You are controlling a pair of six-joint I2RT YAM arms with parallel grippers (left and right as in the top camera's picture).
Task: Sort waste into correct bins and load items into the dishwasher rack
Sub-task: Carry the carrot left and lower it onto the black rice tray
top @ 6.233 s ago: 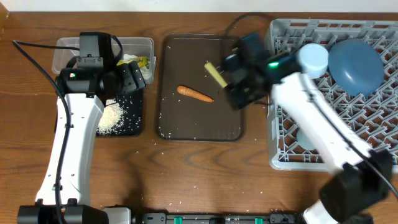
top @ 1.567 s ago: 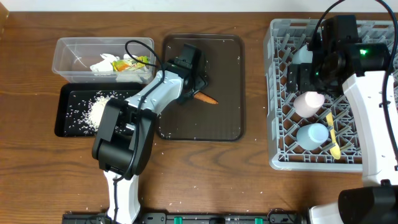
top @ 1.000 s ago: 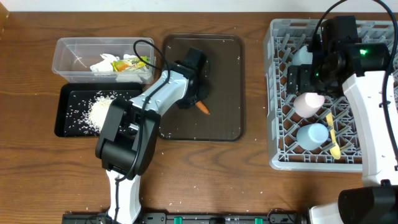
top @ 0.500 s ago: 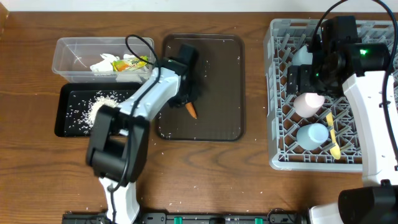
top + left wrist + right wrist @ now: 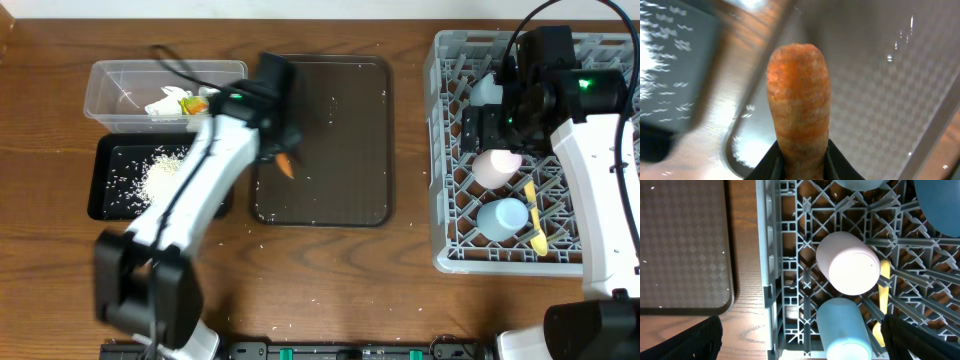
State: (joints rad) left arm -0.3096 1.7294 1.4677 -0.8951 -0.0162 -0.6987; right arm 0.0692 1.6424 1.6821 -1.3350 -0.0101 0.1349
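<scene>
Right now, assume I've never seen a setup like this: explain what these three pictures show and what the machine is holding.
These are two robot arms at a wooden table, each ending in a two-finger claw. One picture looks down from above; the other two come from small cameras on each wrist.

From above, the left claw grips a carrot over the left edge of a brown tray. Its wrist camera shows that carrot close up, pinched between the fingers.

Left of the tray lie a clear tub with a wrapper and a black tray of rice.

The right arm hangs over the grey rack, which holds a pink cup, a blue cup and a yellow spoon. Its claw looks empty and open.
</scene>
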